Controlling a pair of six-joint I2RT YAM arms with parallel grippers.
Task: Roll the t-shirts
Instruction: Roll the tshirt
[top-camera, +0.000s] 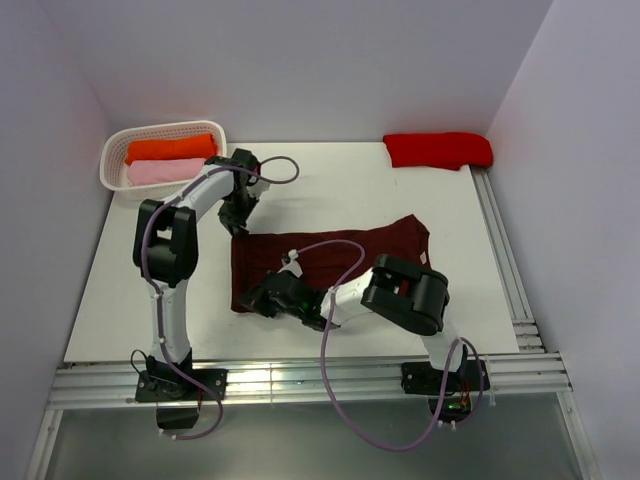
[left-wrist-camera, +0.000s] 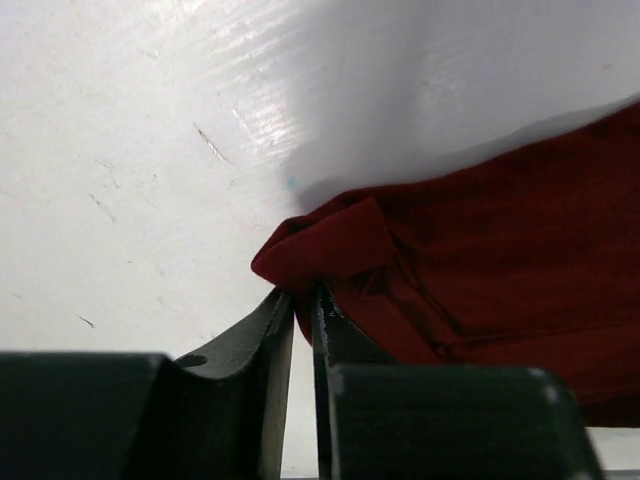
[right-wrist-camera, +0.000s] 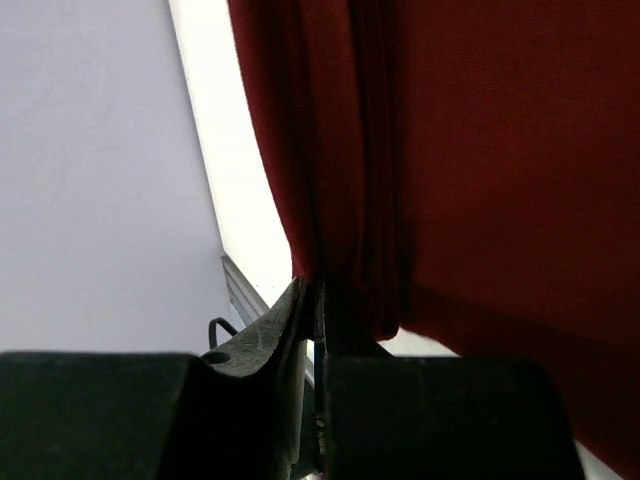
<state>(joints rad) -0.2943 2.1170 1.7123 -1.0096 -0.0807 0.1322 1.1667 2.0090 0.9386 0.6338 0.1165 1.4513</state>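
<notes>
A dark maroon t-shirt lies spread across the middle of the white table. My left gripper is at the shirt's far left corner. In the left wrist view its jaws stand at a narrow slit, with the bunched corner of the maroon t-shirt pinched at the tips. My right gripper is at the near left corner. In the right wrist view it is shut on a folded edge of the maroon t-shirt, which hangs from the tips.
A white basket at the back left holds a rolled orange shirt and a rolled pink shirt. A folded bright red shirt lies at the back right. Metal rails line the right and near edges; walls enclose three sides.
</notes>
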